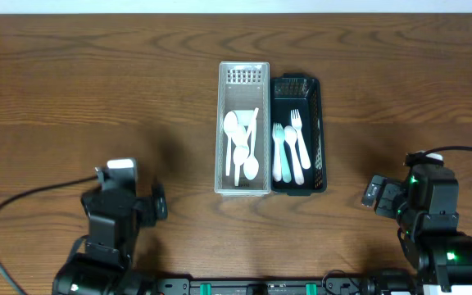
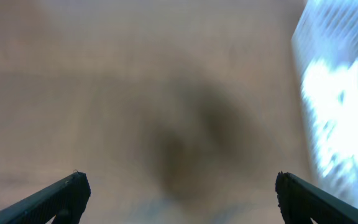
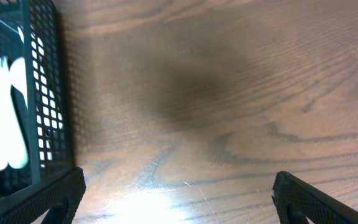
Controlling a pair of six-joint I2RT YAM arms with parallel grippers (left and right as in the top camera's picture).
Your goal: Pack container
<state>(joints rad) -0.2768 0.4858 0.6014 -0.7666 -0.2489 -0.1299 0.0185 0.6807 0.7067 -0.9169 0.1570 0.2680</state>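
A clear plastic bin [image 1: 221, 123] holding several white spoons [image 1: 241, 147] stands mid-table, touching a black mesh bin [image 1: 322, 131] holding white forks [image 1: 292, 147]. My left gripper [image 1: 138, 197] is open and empty at the front left; its blurred wrist view shows the clear bin [image 2: 340, 106] at the right edge. My right gripper [image 1: 383, 195] is open and empty at the front right. The right wrist view shows the black bin [image 3: 48, 93] with forks [image 3: 5, 118] at the left, and the fingers [image 3: 179, 199] spread over bare wood.
The wooden table [image 1: 97, 98] surrounds the bins. Cables run from each gripper.
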